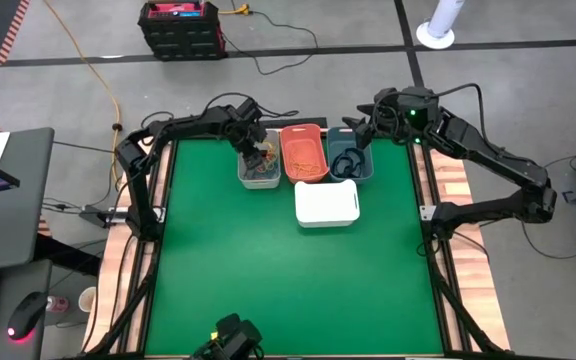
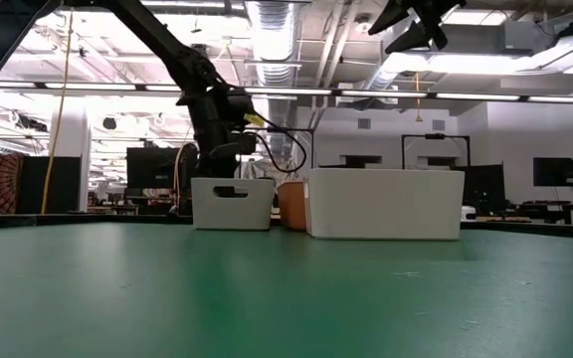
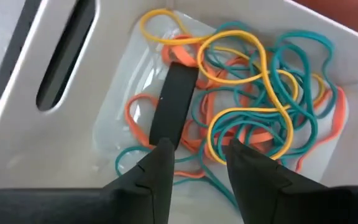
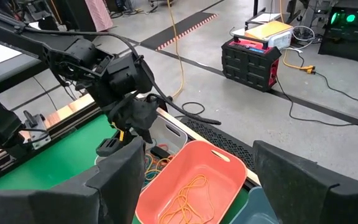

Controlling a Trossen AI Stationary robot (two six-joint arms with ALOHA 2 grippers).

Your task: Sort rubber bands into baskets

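Observation:
The light grey basket point(image 1: 260, 172) holds a tangle of yellow, teal and orange rubber bands point(image 3: 253, 93) and one wide black band point(image 3: 174, 102). My left gripper point(image 1: 258, 150) points down into this basket. Its fingers are open and stand just above the pile point(image 3: 197, 152). The coral-orange basket point(image 1: 305, 152) holds a few yellow-orange bands point(image 4: 188, 190). The dark slate-blue basket point(image 1: 350, 160) holds dark bands. The white basket point(image 1: 327, 202) stands in front of these. My right gripper point(image 1: 363, 128) hangs open and empty, high over the far end of the slate-blue basket. My left gripper comes at the pile from above with its fingers open. One fingertip point(image 3: 160, 155) is over the near end of the black band point(image 3: 166, 134), the other over the yellow and teal loops. I cannot tell whether either fingertip touches them.
The three far baskets stand side by side at the green table's far edge. The white basket point(image 2: 386, 204) stands nearer and hides the slate-blue one in the low view. The green mat point(image 1: 288, 290) stretches toward the near edge. A black and red case point(image 1: 180, 25) is on the floor beyond.

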